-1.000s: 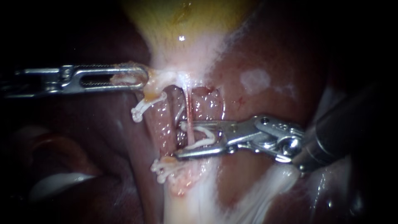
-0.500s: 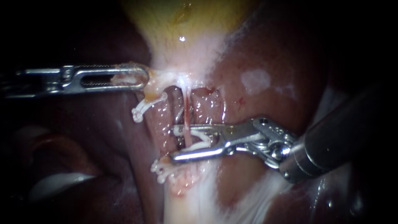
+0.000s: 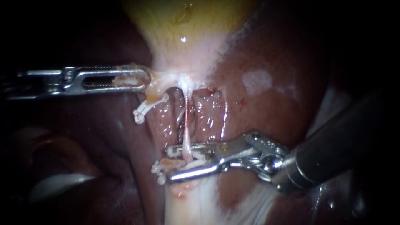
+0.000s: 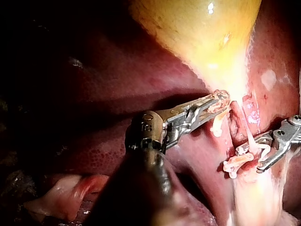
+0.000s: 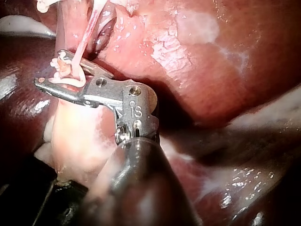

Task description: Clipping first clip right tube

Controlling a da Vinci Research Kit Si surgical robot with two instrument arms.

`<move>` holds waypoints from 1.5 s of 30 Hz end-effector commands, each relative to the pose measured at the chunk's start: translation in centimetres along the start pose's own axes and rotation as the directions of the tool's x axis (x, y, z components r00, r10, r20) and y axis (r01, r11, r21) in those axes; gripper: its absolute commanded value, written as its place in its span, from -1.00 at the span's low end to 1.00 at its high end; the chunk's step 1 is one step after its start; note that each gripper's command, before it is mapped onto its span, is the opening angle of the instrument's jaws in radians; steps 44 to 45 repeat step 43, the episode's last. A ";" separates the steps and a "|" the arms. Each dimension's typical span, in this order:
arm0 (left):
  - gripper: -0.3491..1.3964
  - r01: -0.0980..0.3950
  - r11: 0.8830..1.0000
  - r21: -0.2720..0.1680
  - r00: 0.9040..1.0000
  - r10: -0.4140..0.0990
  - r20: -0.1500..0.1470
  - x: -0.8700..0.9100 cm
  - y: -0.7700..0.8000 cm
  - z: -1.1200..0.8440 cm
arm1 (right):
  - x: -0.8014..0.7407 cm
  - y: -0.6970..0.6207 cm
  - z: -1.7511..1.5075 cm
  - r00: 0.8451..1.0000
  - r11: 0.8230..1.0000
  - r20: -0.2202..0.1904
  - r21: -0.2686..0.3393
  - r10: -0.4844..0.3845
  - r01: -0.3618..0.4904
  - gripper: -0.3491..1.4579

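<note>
Right tube [image 3: 186, 125], low centre, lies inside the white clip [image 3: 199, 160] gripped by the right instrument [image 3: 170, 164]'s jaws, best closed squarely across it while the left instrument [image 3: 143, 79] pinches gallbladder [image 3: 187, 25] tissue.

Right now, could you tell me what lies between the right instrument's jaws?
A white clip, touched by both jaws, with the thin pale tube running down across it. The endoscope view shows this best.
</note>
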 end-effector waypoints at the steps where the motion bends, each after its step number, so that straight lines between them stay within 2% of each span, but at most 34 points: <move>1: -1.00 0.000 1.000 0.000 1.000 0.000 0.000 0.00 0.00 0.00 | 0.02 -0.01 -0.01 1.000 1.000 -0.006 0.000 -0.001 0.001 -0.20; 6: -1.00 0.000 1.000 0.000 1.000 0.000 0.000 0.00 0.00 0.00 | 0.02 0.00 -0.04 1.000 1.000 -0.006 0.001 0.005 -0.005 -0.31; 17: -1.00 0.000 1.000 0.000 1.000 0.000 0.000 0.00 0.01 0.00 | 0.03 0.05 -0.24 0.999 0.999 -0.010 -0.010 0.048 -0.048 -1.00; 20: -1.00 -0.001 1.000 0.001 1.000 0.001 0.000 0.01 0.02 0.01 | 0.02 0.06 -0.27 0.999 0.999 -0.004 -0.011 0.054 -0.054 -1.00; 26: -1.00 -0.001 1.000 0.001 1.000 0.001 0.000 0.01 0.03 0.01 | 0.00 0.05 -0.28 0.997 0.998 0.046 -0.031 0.056 -0.054 -1.00; 45: -1.00 -0.002 1.000 0.001 1.000 0.002 0.000 0.02 0.04 0.02 | 0.01 0.04 -0.29 0.997 0.998 0.054 -0.034 0.057 -0.055 -1.00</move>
